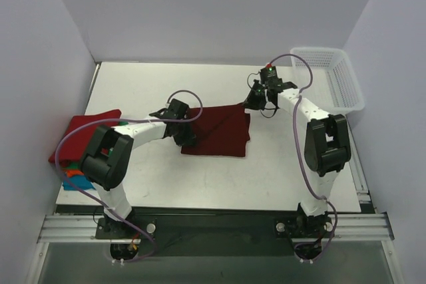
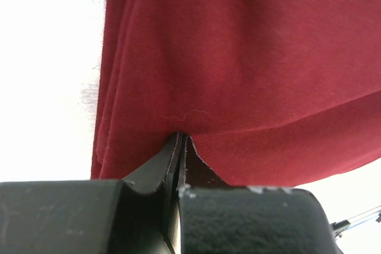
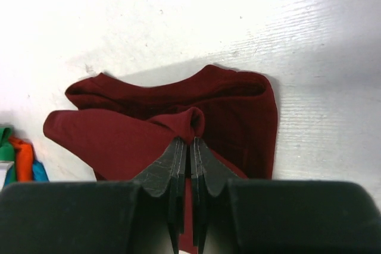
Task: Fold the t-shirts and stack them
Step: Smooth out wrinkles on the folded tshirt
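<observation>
A dark maroon t-shirt (image 1: 219, 132) lies partly folded in the middle of the table. My left gripper (image 1: 185, 132) is shut on its left edge; in the left wrist view the cloth (image 2: 250, 75) fills the frame above the closed jaws. My right gripper (image 1: 253, 101) is shut on its far right corner, lifting a pinched fold (image 3: 193, 122). A bright red t-shirt (image 1: 83, 134) lies on a pile at the table's left edge, with green, orange and blue shirts (image 1: 74, 179) under it, also seen in the right wrist view (image 3: 21, 159).
A white mesh basket (image 1: 329, 76) stands at the far right corner. The white table (image 1: 200, 84) is walled by grey panels on three sides. Purple cables loop over both arms.
</observation>
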